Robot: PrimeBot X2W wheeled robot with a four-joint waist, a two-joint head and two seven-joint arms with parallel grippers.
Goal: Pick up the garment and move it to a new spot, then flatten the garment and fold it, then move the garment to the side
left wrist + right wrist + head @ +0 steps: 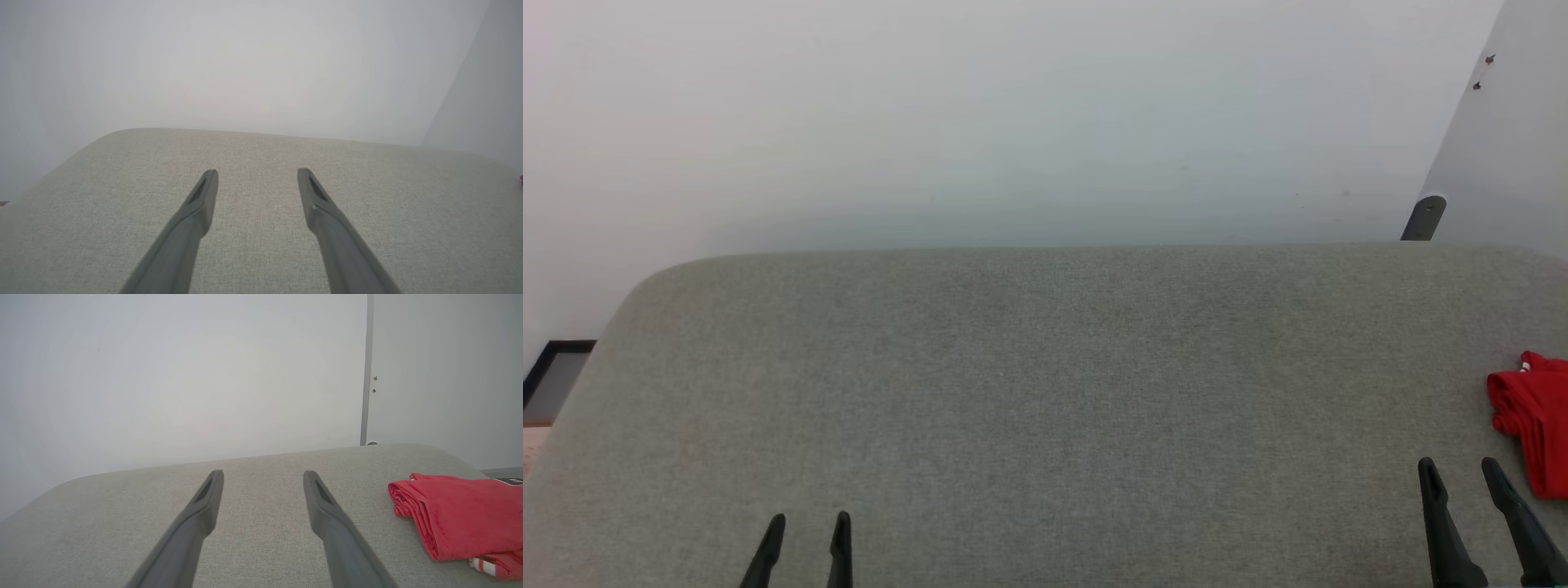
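Grey padded surface (1045,392): garment (1535,425) folded at right edge, just beside right gripper (1458,464); left gripper (810,518) well apart; both jaws spread, empty; likely done, so draw back without snagging the fold

Both jaws wide apart, empty.

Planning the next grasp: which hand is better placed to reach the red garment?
Probably right. The right hand, open, sits just beside the garment; the left hand is far off across the grey surface.
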